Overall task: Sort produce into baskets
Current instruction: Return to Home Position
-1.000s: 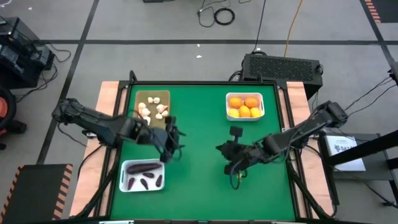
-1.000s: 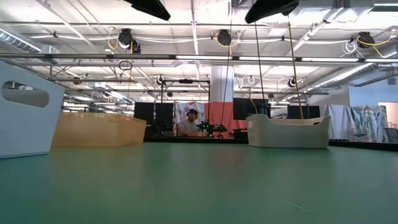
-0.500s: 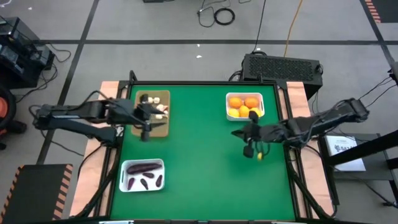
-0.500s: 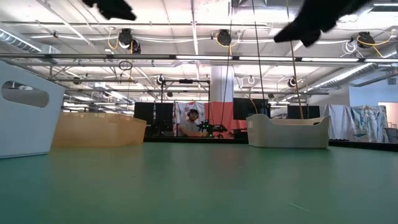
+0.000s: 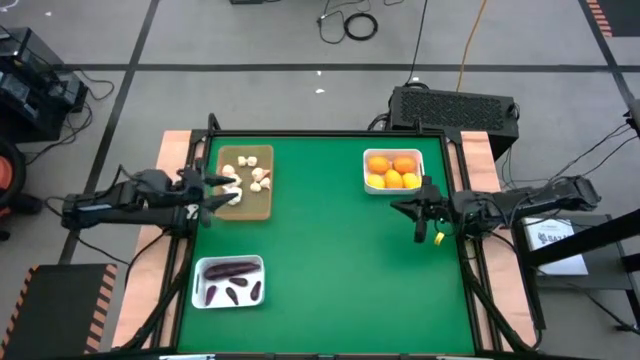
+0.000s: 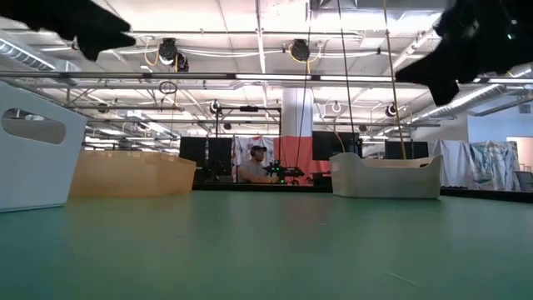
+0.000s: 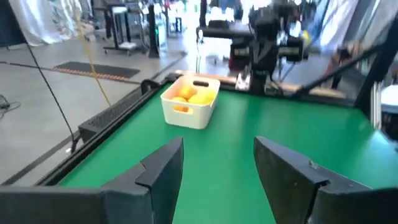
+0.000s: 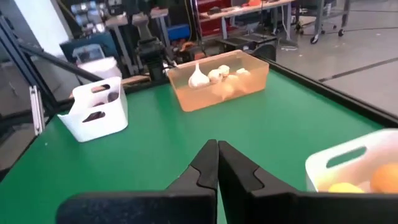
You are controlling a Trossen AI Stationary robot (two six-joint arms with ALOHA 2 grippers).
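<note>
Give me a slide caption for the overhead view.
Produce sorted: garlic in tan tray, citrus in far white bin, eggplants in near white bin; left gripper and right gripper near table sides.

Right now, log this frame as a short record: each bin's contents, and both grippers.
tan tray: garlic bulbs
right white bin: citrus
left white bin: eggplants
left gripper: jaws open, empty, beside tan tray
right gripper: jaws shut, empty, by right white bin
</note>
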